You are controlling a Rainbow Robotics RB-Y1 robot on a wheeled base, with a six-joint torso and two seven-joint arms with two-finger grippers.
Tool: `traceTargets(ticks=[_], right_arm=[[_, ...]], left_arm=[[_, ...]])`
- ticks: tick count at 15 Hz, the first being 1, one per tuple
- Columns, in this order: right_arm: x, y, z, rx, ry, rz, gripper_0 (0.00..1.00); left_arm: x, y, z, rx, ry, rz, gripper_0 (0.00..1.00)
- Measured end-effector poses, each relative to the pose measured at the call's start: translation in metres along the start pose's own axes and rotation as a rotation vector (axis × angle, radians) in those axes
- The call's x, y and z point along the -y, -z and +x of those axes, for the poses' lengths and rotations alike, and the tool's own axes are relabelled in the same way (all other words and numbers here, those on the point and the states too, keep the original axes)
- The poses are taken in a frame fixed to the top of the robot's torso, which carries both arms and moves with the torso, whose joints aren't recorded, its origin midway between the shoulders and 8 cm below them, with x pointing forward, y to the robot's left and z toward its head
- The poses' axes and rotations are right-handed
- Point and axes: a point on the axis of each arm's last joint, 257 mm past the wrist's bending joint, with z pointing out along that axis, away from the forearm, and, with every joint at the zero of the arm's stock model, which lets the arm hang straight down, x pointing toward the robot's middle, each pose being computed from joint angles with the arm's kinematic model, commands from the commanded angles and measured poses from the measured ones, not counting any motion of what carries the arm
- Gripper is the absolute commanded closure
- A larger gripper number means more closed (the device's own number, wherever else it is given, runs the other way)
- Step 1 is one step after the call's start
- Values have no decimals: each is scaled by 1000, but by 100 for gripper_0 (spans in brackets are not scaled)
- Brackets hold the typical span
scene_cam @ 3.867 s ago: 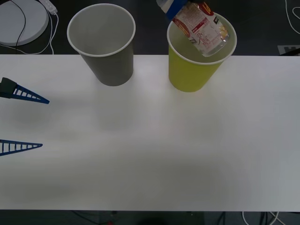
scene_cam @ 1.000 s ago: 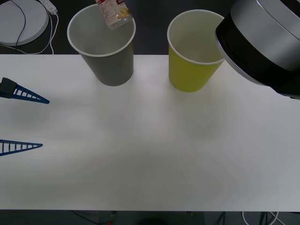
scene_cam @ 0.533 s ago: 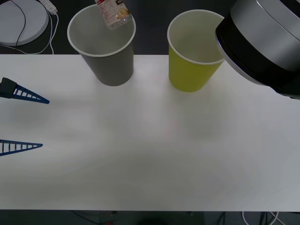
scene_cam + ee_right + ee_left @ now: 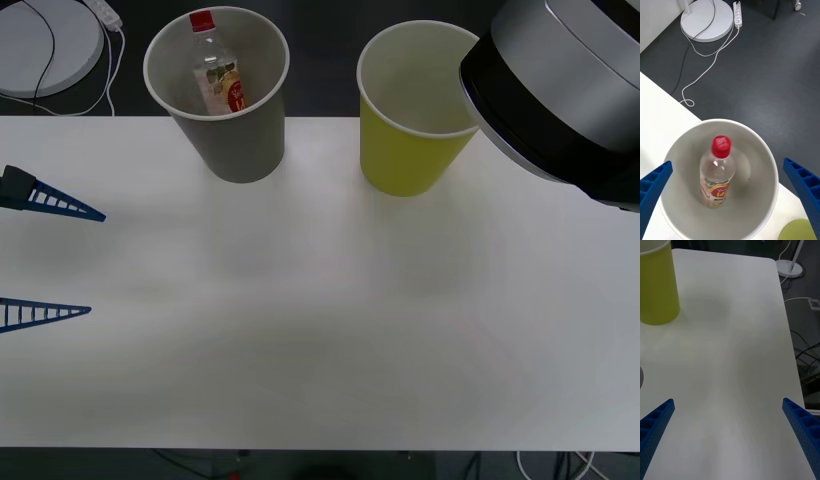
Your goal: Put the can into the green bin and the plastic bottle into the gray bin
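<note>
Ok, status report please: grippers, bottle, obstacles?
Right gripper open above gray bin. Bottle inside, cap up. Left gripper open, idle at table edge.

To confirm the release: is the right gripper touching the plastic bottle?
Apart. In the right wrist view the right gripper is open, the plastic bottle standing free between its fingers.

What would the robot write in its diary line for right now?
plastic bottle: standing in gray bin, cap up | right hand: open above gray bin | left hand: open, waiting at table's left | green bin: nothing seen inside
</note>
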Motion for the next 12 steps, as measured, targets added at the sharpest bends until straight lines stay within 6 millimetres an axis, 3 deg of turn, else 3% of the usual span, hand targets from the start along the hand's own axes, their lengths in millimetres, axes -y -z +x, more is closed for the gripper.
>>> traceTargets(ticks=[8, 12], right_arm=[[-2, 0, 1, 0, -3, -12, 0], [13, 4, 11, -31, 19, -16, 0]], left_arm=[[0, 0, 0, 0, 0, 0, 0], [0, 0, 0, 0, 0, 0, 0]])
